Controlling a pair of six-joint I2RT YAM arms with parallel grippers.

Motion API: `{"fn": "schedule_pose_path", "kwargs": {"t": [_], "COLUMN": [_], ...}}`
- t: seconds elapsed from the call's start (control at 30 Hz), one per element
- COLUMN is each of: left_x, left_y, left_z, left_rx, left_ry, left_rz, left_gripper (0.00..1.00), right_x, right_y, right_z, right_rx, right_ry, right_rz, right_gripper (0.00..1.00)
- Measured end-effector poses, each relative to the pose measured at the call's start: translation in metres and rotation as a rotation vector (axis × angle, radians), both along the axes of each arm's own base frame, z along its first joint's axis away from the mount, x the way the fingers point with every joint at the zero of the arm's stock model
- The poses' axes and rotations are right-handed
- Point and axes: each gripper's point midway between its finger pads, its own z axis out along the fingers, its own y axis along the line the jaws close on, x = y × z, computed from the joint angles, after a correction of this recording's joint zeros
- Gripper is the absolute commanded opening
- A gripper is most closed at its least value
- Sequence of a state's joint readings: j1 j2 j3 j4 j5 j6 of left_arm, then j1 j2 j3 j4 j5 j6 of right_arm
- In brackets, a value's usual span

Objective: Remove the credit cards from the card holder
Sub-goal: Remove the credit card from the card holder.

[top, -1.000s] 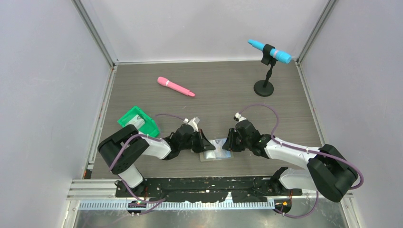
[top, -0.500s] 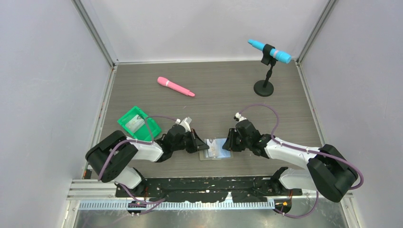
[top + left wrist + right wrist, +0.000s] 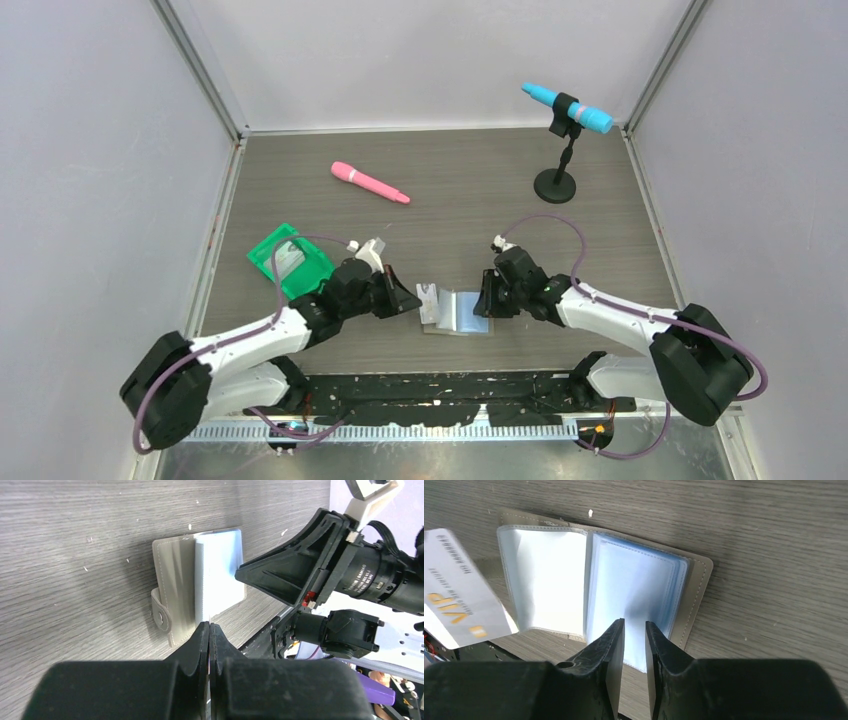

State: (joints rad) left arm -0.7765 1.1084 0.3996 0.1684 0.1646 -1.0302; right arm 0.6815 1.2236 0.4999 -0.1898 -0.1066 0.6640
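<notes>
The grey card holder [image 3: 462,313] lies open near the table's front edge, its pale blue pockets facing up; it also shows in the left wrist view [image 3: 172,580] and the right wrist view [image 3: 696,580]. My left gripper [image 3: 415,299] is just left of it, shut on a whitish credit card [image 3: 428,303] printed "VIP" [image 3: 459,605] that is out of the pockets. The card is edge-on between the jaws in the left wrist view [image 3: 209,625]. My right gripper [image 3: 485,305] sits on the holder's right half, jaws a narrow gap apart over the blue pockets [image 3: 635,622], holding nothing.
A green tray [image 3: 310,275] with a pale card in it [image 3: 288,258] stands behind my left arm. A pink pen-like object [image 3: 370,183] lies further back. A blue object on a black stand [image 3: 566,108] is at the back right. Metal frame rails border the table.
My left gripper has drawn back to the left with the card, pulling it clear of the holder. The holder's blue pages now lie open. The right gripper has stayed on the holder.
</notes>
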Motion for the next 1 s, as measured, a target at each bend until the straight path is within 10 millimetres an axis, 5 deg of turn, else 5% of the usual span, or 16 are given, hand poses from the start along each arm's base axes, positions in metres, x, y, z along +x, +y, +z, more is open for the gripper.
{"fn": "schedule_pose_path", "kwargs": {"t": [0.2,0.37,0.57,0.77,1.0], "left_x": [-0.003,-0.015,-0.037,-0.063,-0.082], "left_y": [0.012,0.013,0.005,-0.001,-0.004], "left_z": [0.027,0.032,0.042,0.061,0.080], "left_rx": [0.016,0.023,-0.019,-0.090,-0.163], "left_ry": [-0.077,-0.085,-0.110,-0.155,-0.194], "left_rz": [-0.011,-0.085,-0.243,-0.415,-0.528], "left_gripper": [0.00,0.00,0.00,0.00,0.00], "right_x": [0.004,0.011,-0.003,-0.024,-0.044], "right_y": [0.000,0.016,0.039,0.050,0.062], "right_z": [0.023,0.073,0.128,0.155,0.162], "right_rx": [-0.021,0.072,0.234,0.344,0.451], "right_ry": [-0.036,-0.169,-0.301,-0.348,-0.305], "right_rz": [0.047,0.149,0.353,0.517,0.655], "right_gripper": [0.38,0.48,0.61,0.68,0.63]}}
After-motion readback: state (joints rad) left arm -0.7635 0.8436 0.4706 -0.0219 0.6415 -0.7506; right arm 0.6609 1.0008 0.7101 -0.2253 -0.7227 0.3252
